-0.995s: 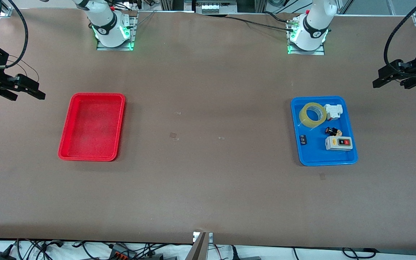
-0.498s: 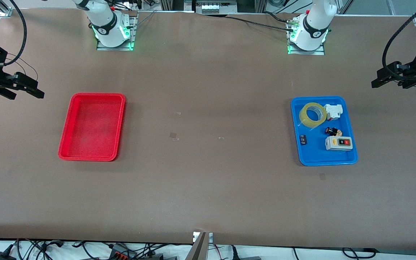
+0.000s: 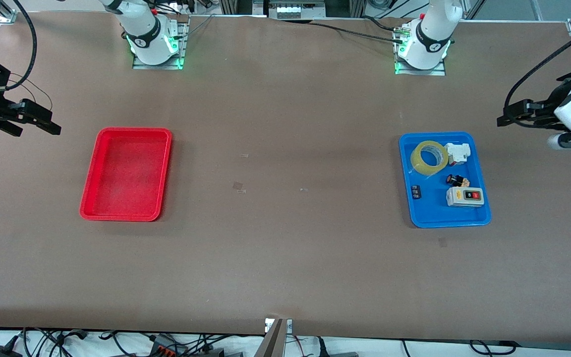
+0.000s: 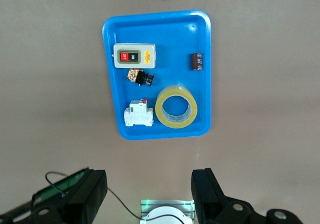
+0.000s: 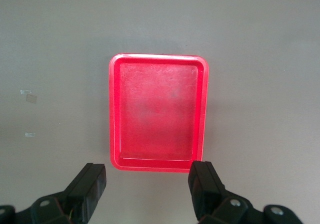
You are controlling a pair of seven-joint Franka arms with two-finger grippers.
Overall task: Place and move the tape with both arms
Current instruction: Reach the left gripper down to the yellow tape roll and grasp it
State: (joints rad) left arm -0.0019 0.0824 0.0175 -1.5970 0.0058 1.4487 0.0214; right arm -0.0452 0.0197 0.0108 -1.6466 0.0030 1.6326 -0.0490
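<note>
The yellow translucent tape roll (image 3: 429, 157) leans in the blue tray (image 3: 434, 218), in the corner farthest from the front camera; it also shows in the left wrist view (image 4: 176, 107). My left gripper (image 3: 508, 115) is open and empty, up in the air beside the blue tray at the left arm's end of the table; in the left wrist view (image 4: 149, 194) its fingers (image 4: 206, 189) stand wide apart. My right gripper (image 3: 42, 123) is open and empty, up beside the red tray (image 3: 87, 210). In the right wrist view (image 5: 147, 191) its fingers (image 5: 92, 184) frame the red tray (image 5: 112, 109).
The blue tray (image 4: 207, 84) also holds a grey switch box (image 3: 464, 196), a white breaker (image 3: 457, 152), a small black-and-red part (image 3: 456, 180) and a small black block (image 3: 416, 191). The red tray holds nothing. Bits of tape (image 3: 238, 186) lie mid-table.
My left gripper has moved a little toward the blue tray and its white wrist has turned into view. My right gripper has hardly moved.
</note>
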